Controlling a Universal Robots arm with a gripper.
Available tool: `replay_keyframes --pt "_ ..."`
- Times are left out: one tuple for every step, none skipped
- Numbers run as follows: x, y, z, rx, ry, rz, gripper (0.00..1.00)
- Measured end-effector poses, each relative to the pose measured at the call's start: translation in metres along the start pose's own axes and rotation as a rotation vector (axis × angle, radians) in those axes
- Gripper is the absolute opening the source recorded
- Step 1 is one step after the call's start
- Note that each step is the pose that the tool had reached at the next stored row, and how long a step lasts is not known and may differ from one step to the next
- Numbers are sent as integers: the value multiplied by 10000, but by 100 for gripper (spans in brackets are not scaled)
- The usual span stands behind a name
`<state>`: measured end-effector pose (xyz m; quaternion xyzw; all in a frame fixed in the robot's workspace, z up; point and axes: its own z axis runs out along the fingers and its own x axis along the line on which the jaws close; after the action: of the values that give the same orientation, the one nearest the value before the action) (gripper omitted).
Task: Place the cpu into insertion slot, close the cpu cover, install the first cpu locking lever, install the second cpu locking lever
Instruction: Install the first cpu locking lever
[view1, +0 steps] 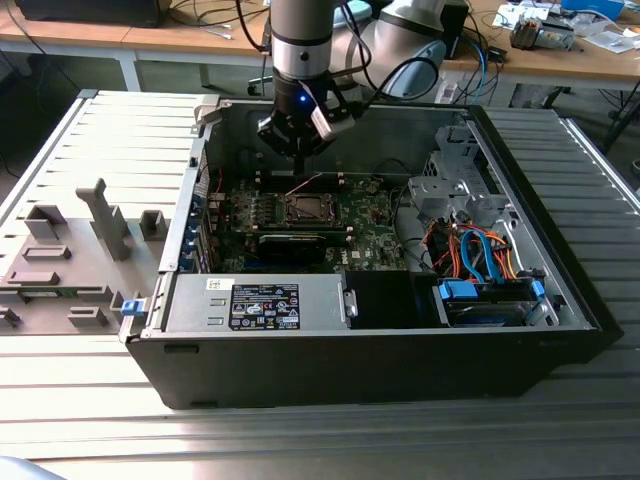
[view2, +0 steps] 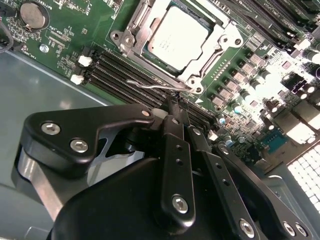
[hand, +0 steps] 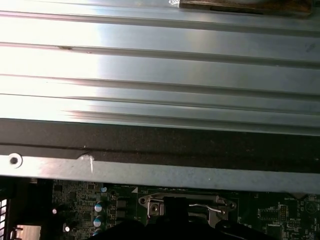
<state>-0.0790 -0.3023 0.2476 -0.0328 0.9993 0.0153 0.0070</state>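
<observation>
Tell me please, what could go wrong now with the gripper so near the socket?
1. The gripper is at a thin wire locking lever beside the cpu cover; it might slip off or bend it.
2. The memory slots lie directly beneath the fingertips, so a low pass could scrape them.

In the second wrist view, the small square silvery-grey cpu (view2: 176, 36) sits in the silver-rimmed insertion slot (view2: 226, 44) on the green circuit board (view2: 65, 30), framed by the thin silvery metal cpu cover (view2: 134, 30). A thin bent silver wire lever (view2: 150, 86) lies along the socket's near edge, above long black memory slots (view2: 120, 67). The black jointed claw (view2: 175, 107) has its narrow fingertips drawn together at that lever's end.
</observation>
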Motion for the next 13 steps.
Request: replay_keyframes --pt "1 2 3 -1 -1 2 11" --pt "1 6 7 -3 -2 2 11" --pt "0 11 21 -2 -1 0 11" --pt "1 11 54 -3 -1 -16 11" --pt "1 11 65 -3 -1 -18 11" --pt "1 11 73 -3 -1 -19 11" --pt "1 11 83 -3 -1 -19 11" --pt "1 10 93 -3 -1 -19 11" --pt "1 10 96 -3 -1 -18 11" --pt "1 10 100 -4 -1 -18 11" --pt "2 10 107 -2 0 -18 11" --pt "2 10 112 -3 -1 -19 11" --pt "2 9 115 -2 -1 -19 11"
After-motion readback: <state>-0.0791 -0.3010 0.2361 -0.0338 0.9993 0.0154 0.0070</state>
